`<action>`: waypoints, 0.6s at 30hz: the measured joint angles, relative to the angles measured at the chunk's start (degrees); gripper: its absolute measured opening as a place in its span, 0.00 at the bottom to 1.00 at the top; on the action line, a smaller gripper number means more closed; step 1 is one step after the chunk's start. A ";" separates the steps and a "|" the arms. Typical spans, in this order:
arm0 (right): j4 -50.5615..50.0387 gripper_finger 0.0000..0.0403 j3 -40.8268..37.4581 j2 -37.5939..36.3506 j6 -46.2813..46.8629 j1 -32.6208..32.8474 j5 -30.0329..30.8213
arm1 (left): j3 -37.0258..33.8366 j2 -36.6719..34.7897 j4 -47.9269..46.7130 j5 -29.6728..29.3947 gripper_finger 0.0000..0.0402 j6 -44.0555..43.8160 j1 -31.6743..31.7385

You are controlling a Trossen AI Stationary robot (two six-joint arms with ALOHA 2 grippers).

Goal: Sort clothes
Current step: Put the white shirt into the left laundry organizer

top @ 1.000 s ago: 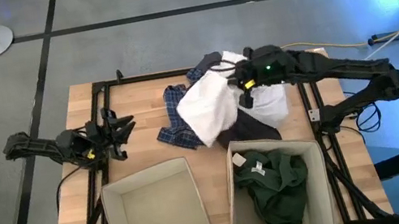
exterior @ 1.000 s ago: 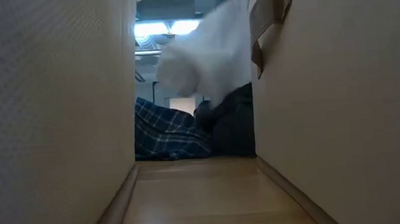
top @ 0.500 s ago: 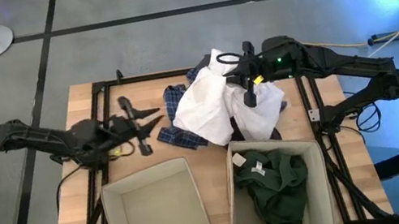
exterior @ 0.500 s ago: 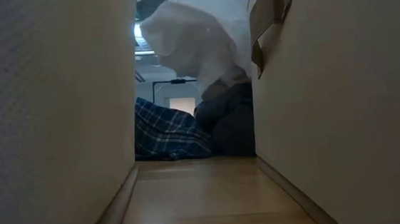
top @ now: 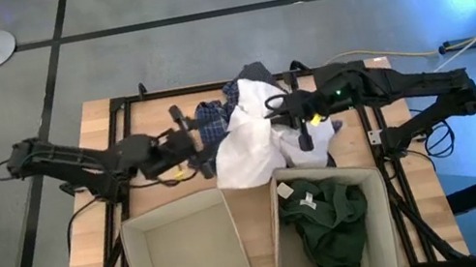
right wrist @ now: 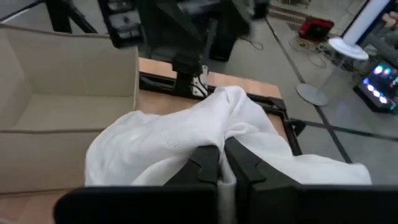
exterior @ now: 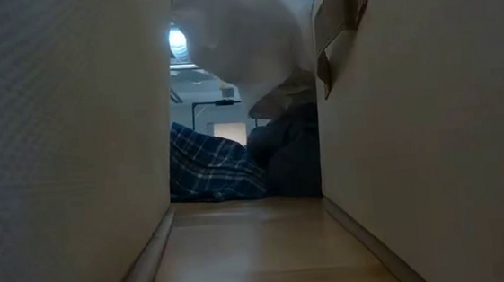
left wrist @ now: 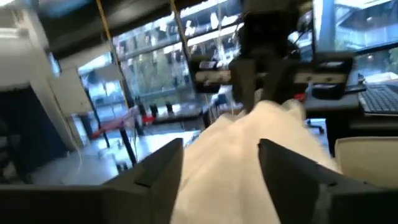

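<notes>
My right gripper [top: 278, 113] is shut on the large white garment [top: 248, 143] above the table's far middle. The garment hangs high in the low view [exterior: 244, 33]. The blue-and-white plaid shirt [top: 210, 119] and the dark grey garment [exterior: 291, 151] lie on the table under it. The dark green garment [top: 332, 220] lies in the right beige box [top: 287, 243]. My left gripper [top: 190, 148] is open, level, just left of the white garment. In the left wrist view the white cloth [left wrist: 249, 162] shows between its fingers [left wrist: 158, 171]. Whether they touch it, I cannot tell. My right gripper pinches a bunched-up fold of the white garment [right wrist: 231, 127] between its two shut fingers [right wrist: 205, 163]. The fingers come roughly level from the table's right side. The cloth hangs slack below and ahead of them, its lower edge [exterior: 276, 99] above the garments on the table.
The left beige box [top: 142, 231] stands open at the near edge beside the right one. In the low view their walls [exterior: 64, 156] flank a narrow strip of table. Black frame rails [top: 116, 111] run along the table's left, right and far sides.
My left gripper has reached toward the table's right, from the left rail up to the white garment. My right gripper has raised the white garment and carried it a little toward the near edge. The cloth has risen off the dark grey garment and hangs higher.
</notes>
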 joint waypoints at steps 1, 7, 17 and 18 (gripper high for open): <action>0.15 0.02 0.00 0.09 -0.40 0.26 -0.02 | 1.77 1.08 -2.19 0.49 0.55 -1.65 0.45; 0.12 0.02 0.00 0.18 -1.38 0.12 -2.23 | 11.66 7.40 -15.39 9.52 0.70 -8.95 2.75; 3.67 0.03 -0.06 0.18 -4.10 2.15 -8.81 | 18.08 15.10 -16.80 10.52 0.73 -5.45 3.83; 4.19 0.03 -0.07 0.18 -4.23 2.35 -9.12 | 18.21 15.61 -16.32 10.90 0.73 -5.41 3.83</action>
